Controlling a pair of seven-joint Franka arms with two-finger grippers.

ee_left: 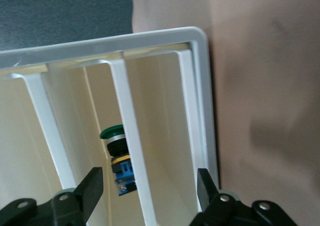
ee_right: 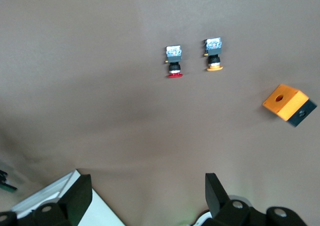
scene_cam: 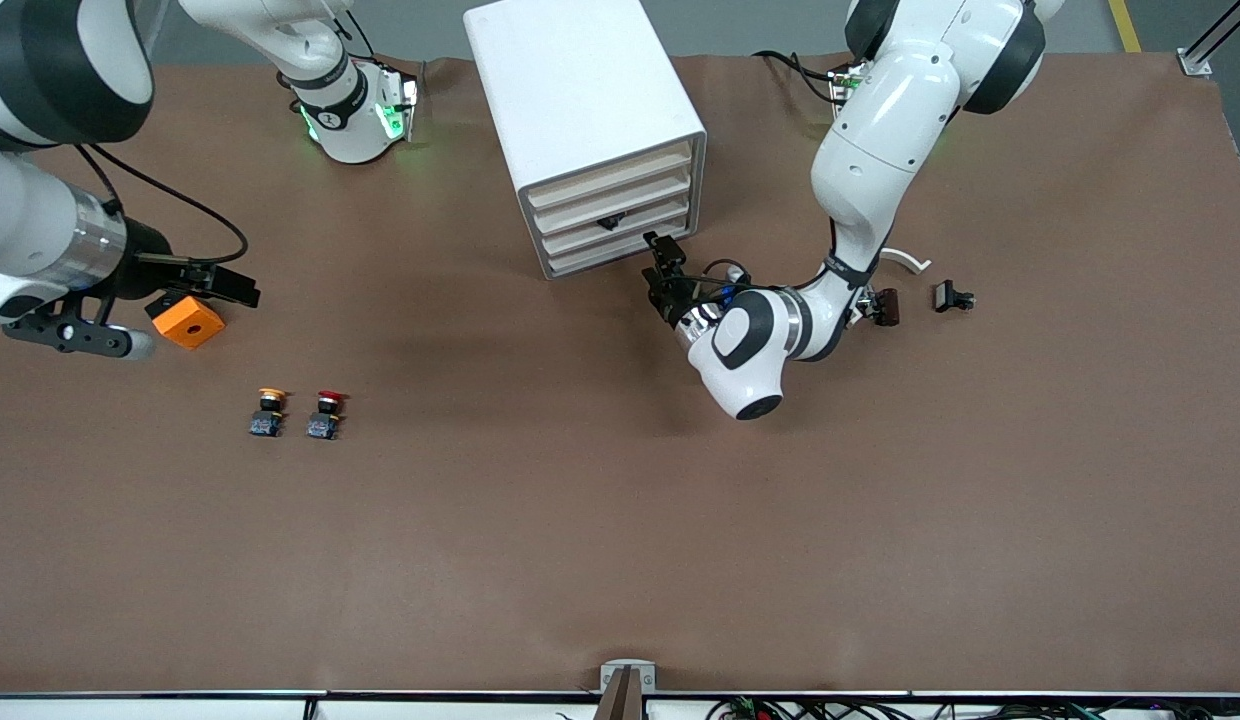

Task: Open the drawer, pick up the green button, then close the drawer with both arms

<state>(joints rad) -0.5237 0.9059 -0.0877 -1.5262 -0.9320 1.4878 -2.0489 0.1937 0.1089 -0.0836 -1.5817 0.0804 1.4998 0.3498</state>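
Drawer point(scene_cam: 620, 225), third from top in the cabinet point(scene_cam: 580, 110), sits shut directly ahead of the left gripper point(ee_left: 150, 186), jaws open astride its front, while the right gripper point(ee_right: 145, 196) waits open over the desk point(scene_cam: 580, 520).

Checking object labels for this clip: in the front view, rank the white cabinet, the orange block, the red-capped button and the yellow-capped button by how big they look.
1. White cabinet, by far the largest.
2. Orange block.
3. Red-capped button and yellow-capped button: they look alike in size, side by side, so no ranking between them.
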